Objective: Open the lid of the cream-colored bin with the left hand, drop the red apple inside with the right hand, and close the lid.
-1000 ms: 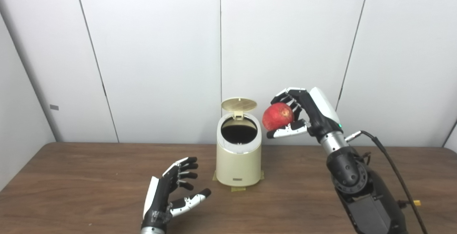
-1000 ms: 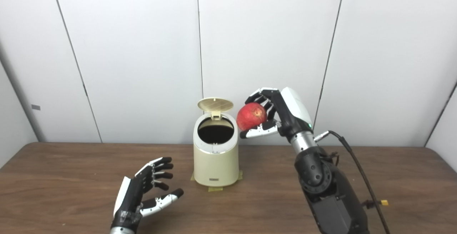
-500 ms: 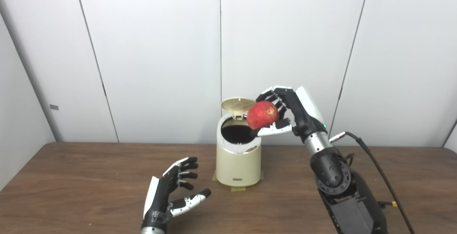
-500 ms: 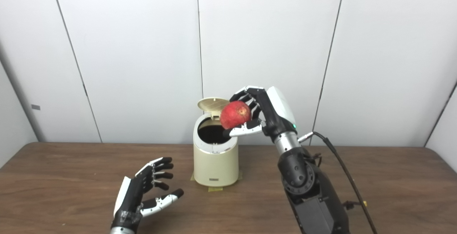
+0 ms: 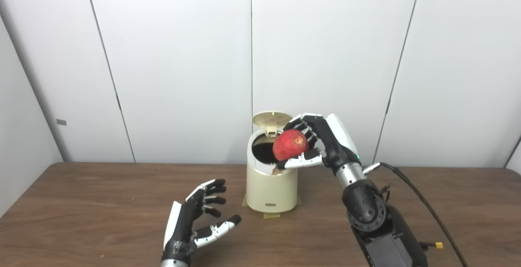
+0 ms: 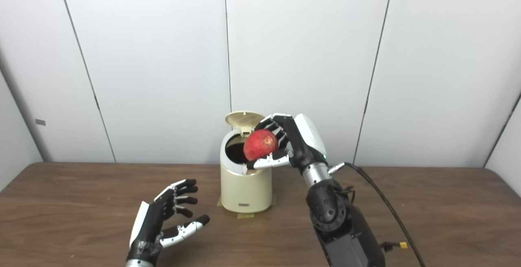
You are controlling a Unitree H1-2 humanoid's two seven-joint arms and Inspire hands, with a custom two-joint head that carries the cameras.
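The wooden surface (image 5: pixel 101 202) carries the cream-colored bin (image 5: pixel 272 187), whose lid (image 5: pixel 272 118) is stood upright behind the mouth. The right hand (image 5: pixel 315 143) is closed around the red apple (image 5: pixel 290 145), held just above the mouth's near-right rim. The apple is best centred over the dark opening, clear of rim and lid, before the fingers are spread. The left hand (image 5: pixel 195 218) is held open and empty below and left of the bin.

Right hand (image 5: pixel 315 145) raised, fingers curled closed.
Left hand (image 5: pixel 195 218) low, palm inward, fingers spread apart.
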